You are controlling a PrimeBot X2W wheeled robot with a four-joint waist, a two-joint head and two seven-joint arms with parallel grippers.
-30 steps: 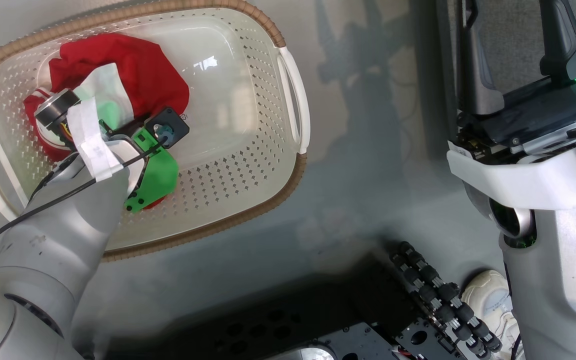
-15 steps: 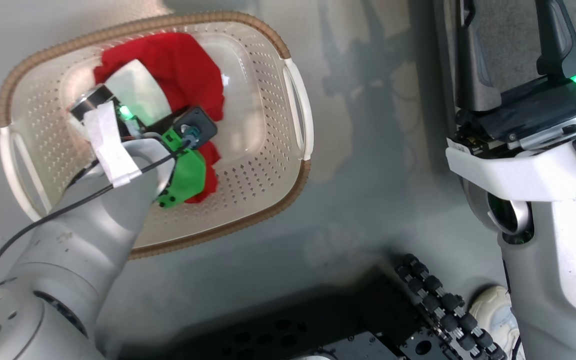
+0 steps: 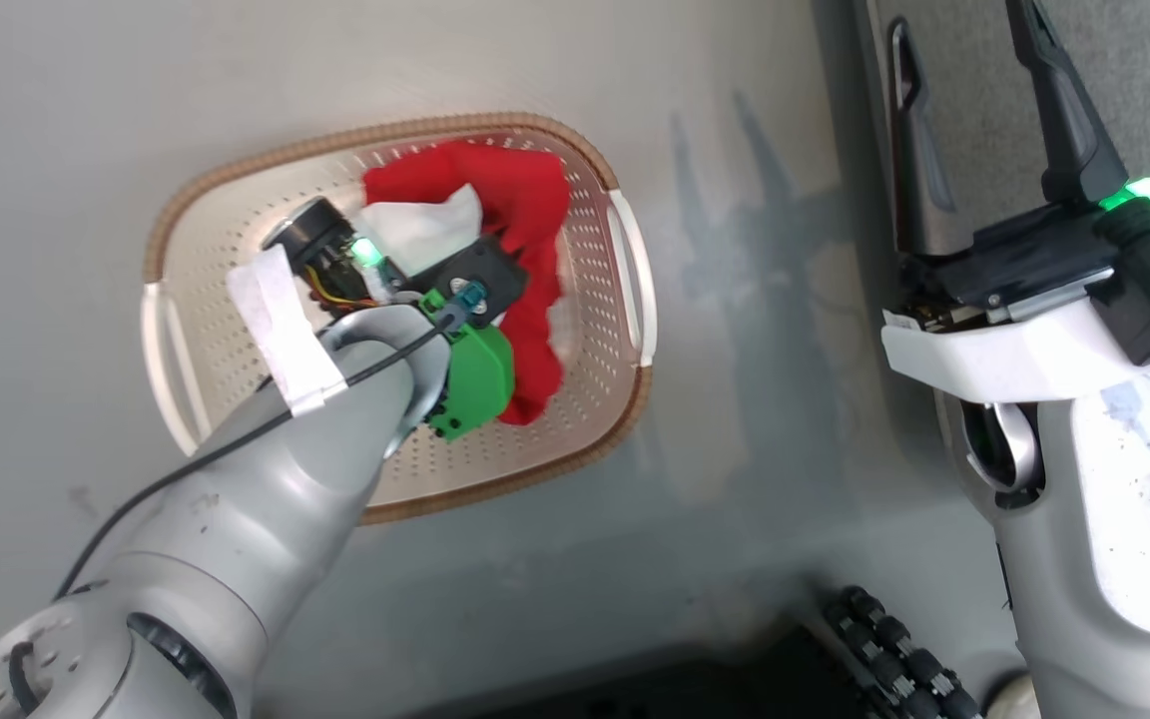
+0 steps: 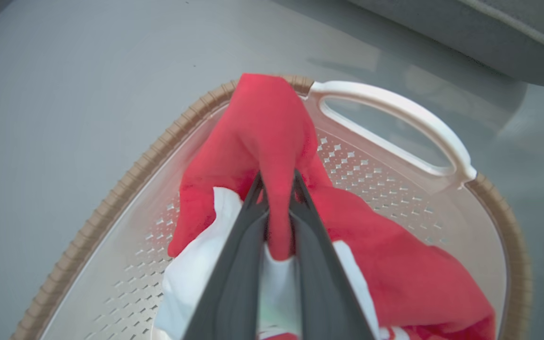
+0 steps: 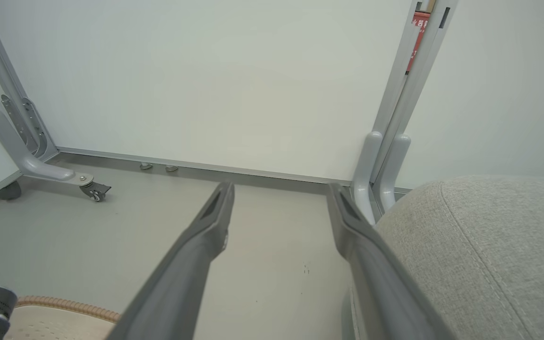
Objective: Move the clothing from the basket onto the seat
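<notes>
1. Red fabric, the clothing, rises in a peaked fold at the centre of the left wrist view and drapes down on both sides, with a white panel at lower left. Its lower part trails inside the cream perforated basket, in the right half of it, at the upper middle of the head view. I cannot tell whether this bundle is one garment or two.
2. Likely trouble: only a narrow fold is caught, so the cloth may slide free as more of its weight comes onto the grip.
3. The trailing part hangs close to the brown rim and the white handle. It could snag there and drag the light basket along.
4. If a second garment is merely tangled in, it may drop onto the grey floor before reaching the seat, which lies at the far right, well apart from the basket.
5. The left gripper has its dark fingers drawn to a slim gap, clamped on the red fold and touching nothing else that I can see.
6. The right gripper stands spread wide and empty above the floor, just beside the seat's rounded edge at the right of its own view. Whether a finger brushes the cushion I cannot tell.
</notes>
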